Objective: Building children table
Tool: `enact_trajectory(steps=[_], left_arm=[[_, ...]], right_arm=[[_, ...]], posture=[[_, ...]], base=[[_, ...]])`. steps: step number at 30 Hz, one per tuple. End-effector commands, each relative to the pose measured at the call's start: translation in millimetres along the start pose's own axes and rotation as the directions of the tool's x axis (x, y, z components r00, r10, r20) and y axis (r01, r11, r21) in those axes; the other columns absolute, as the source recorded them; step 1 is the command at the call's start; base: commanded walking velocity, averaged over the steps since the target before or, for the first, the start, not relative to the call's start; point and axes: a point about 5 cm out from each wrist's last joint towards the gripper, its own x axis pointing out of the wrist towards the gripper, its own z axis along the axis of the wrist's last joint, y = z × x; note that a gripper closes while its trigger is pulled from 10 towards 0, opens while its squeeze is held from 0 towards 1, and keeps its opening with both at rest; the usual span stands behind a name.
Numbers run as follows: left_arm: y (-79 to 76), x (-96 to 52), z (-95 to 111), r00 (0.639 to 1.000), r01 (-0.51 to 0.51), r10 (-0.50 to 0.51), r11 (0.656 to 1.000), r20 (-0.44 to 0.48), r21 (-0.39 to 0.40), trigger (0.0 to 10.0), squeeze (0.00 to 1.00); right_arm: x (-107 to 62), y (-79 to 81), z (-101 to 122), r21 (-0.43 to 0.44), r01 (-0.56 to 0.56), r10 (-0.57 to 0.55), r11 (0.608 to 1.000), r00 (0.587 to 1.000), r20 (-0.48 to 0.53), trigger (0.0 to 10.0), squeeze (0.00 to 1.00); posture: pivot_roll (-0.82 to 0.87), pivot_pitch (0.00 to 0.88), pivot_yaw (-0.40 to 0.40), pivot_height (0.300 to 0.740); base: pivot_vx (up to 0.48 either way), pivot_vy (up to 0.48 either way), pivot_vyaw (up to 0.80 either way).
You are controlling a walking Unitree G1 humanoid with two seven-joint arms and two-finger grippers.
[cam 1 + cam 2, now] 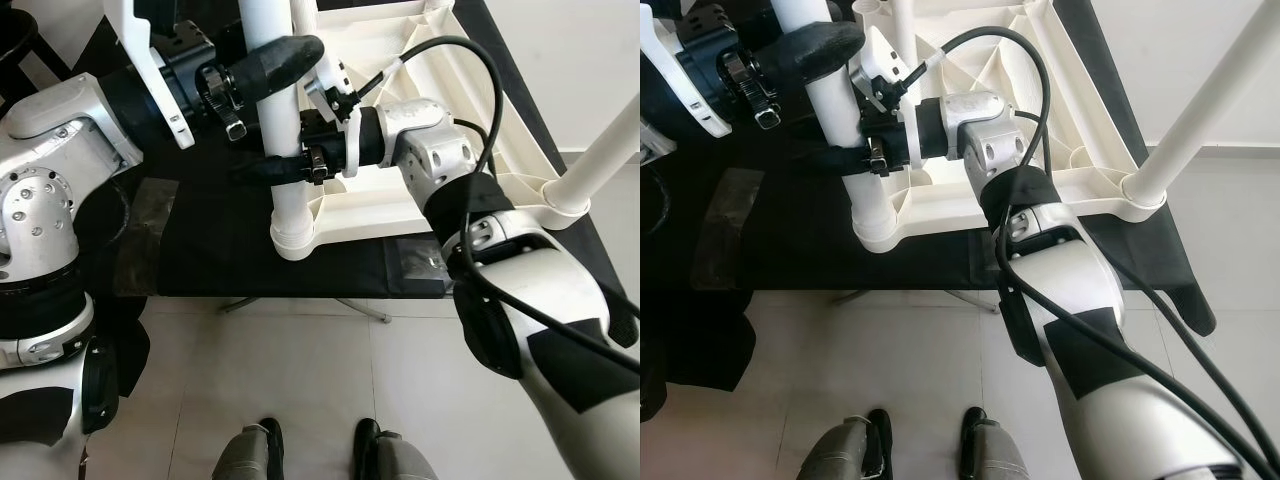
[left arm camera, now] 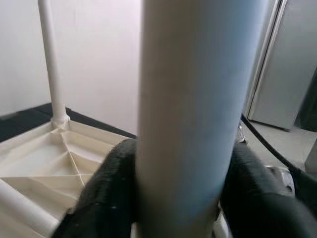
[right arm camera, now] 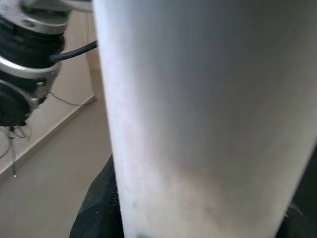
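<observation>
From the head cams I'm looking down at the white plastic kids' tabletop (image 1: 420, 60), which is lying upside down with its ribbed underside facing up, on a work surface covered in black cloth (image 1: 230, 250). The near-left leg (image 1: 285, 170) is standing upright in its corner socket (image 1: 295, 238), right at the near edge of the tabletop. Another leg (image 1: 605, 150) sticks up out of the near-right corner, and I can see one more leg (image 2: 52, 74) in a far corner in the left wrist view.

Both grippers are on that near-left leg. The left gripper (image 1: 270, 65) comes in from the left and is higher up, its black fingers (image 2: 106, 193) wrapped on either side of the tube and pinching it. The right gripper (image 1: 285, 165) comes in from the right and sits lower, just above the socket, and its fingers are clamped around the same leg too. In the right wrist view the white tube is pressed right up against the lens, with black finger edges either side of it.

The robot's feet (image 1: 315, 445) are on light tile floor (image 1: 300, 370) just in front of the bench, and a black cable (image 1: 470, 90) loops over the right forearm
</observation>
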Motion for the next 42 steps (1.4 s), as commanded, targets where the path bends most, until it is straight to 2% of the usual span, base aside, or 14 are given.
enact_trajectory(steps=[1, 2, 3, 7, 10, 17, 25, 26, 28, 34, 35, 38, 41, 42], left_arm=[[-6.0, 6.1, -3.3, 0.999, 0.042, -0.042, 0.999, -0.013, -0.022, 10.0, 1.00], [-5.6, 6.0, -3.3, 0.999, 0.036, -0.036, 0.999, -0.013, -0.019, 10.0, 1.00], [-4.0, 5.7, -3.5, 1.000, 0.021, -0.022, 1.000, -0.017, -0.021, 10.0, 0.00], [-1.7, 5.0, -3.0, 1.000, -0.001, 0.001, 1.000, -0.020, -0.014, 10.0, 0.00], [0.0, 3.2, -0.6, 1.000, -0.023, 0.022, 1.000, -0.017, -0.022, 10.0, 0.00], [-1.3, 4.8, -4.9, 0.999, 0.006, -0.008, 0.999, -0.042, -0.037, 10.0, 0.00], [-2.1, 9.0, -5.4, 1.000, 0.000, -0.001, 0.999, -0.026, -0.035, 10.0, 0.00], [-1.8, 9.6, -5.1, 1.000, -0.005, 0.005, 0.999, -0.018, -0.037, 2.3, 0.00], [-1.6, 10.2, -4.6, 1.000, -0.010, 0.010, 0.999, -0.013, -0.040, 0.0, 0.00], [0.0, 11.7, -2.0, 1.000, -0.017, 0.017, 0.999, -0.009, -0.044, 0.0, 0.00], [0.2, 11.7, -1.9, 1.000, -0.015, 0.015, 0.999, -0.011, -0.044, 0.0, 0.00], [0.6, 11.6, -2.0, 1.000, -0.012, 0.012, 0.999, -0.014, -0.047, 0.0, 0.00], [0.8, 11.6, -2.1, 1.000, -0.008, 0.007, 0.999, -0.015, -0.048, 0.0, 0.00], [0.8, 11.6, -2.1, 1.000, -0.008, 0.007, 0.999, -0.015, -0.048, 0.0, 0.00]], right_arm=[[15.5, 1.1, -1.9, -0.010, 0.012, -0.012, 1.000, 1.000, -0.012, 0.0, 0.00], [15.9, 0.6, -2.2, -0.009, 0.022, -0.023, 1.000, 1.000, -0.012, 0.0, 0.00], [15.8, -2.5, -5.0, 0.013, 0.093, -0.092, 0.996, 0.995, -0.025, 0.0, 0.00], [16.1, -8.1, -14.4, 0.063, 0.245, -0.241, 0.967, 0.968, -0.069, 0.0, 0.00], [17.4, 3.5, -74.9, 0.144, 0.755, -0.711, 0.640, 0.653, -0.261, 0.0, 0.00], [44.7, 34.7, -87.9, 0.204, 0.821, -0.775, 0.533, 0.571, -0.270, 0.0, 0.00], [48.8, 24.1, -78.0, 0.205, 0.825, -0.790, 0.527, 0.565, -0.239, 0.0, 0.00], [48.4, 22.6, -76.0, 0.202, 0.828, -0.795, 0.523, 0.559, -0.236, 0.0, 0.00], [47.5, 24.9, -72.6, 0.197, 0.841, -0.807, 0.504, 0.540, -0.241, 0.0, 0.00], [44.4, 31.0, -58.6, 0.179, 0.843, -0.815, 0.507, 0.536, -0.220, 0.4, 0.00], [42.9, 28.5, -54.4, 0.153, 0.834, -0.809, 0.530, 0.551, -0.205, 10.0, 0.00], [37.8, 21.0, -42.2, 0.103, 0.785, -0.771, 0.611, 0.620, -0.147, 10.0, 0.00], [32.2, 16.0, -30.5, 0.089, 0.675, -0.672, 0.732, 0.738, -0.068, 10.0, 0.65], [32.2, 16.0, -30.5, 0.089, 0.675, -0.672, 0.732, 0.738, -0.068, 10.0, 0.65]], posture=[[0.07, 0.268, 0.050, 0.740], [0.07, 0.268, 0.050, 0.740], [0.06, 0.272, 0.037, 0.740], [0.06, 0.274, 0.029, 0.740], [0.07, 0.282, 0.023, 0.740], [0.07, 0.262, 0.057, 0.740], [0.06, 0.250, 0.061, 0.740], [0.06, 0.247, 0.061, 0.740], [0.06, 0.248, 0.061, 0.740], [0.06, 0.254, 0.060, 0.740], [0.06, 0.257, 0.057, 0.740], [0.06, 0.258, 0.056, 0.740], [0.06, 0.260, 0.053, 0.740], [0.06, 0.260, 0.053, 0.740]], base=[[0.000, 0.000, 0.00], [0.000, 0.000, 0.00], [0.000, 0.000, 0.00], [0.000, 0.000, 0.00], [0.000, 0.000, 0.00], [0.000, 0.000, 0.00], [0.000, 0.000, 0.00], [0.000, 0.000, 0.00], [0.000, 0.000, 0.00], [0.000, 0.000, 0.00], [0.000, 0.000, 0.00], [0.000, 0.000, 0.00], [0.000, 0.000, 0.00], [0.000, 0.000, 0.00]])
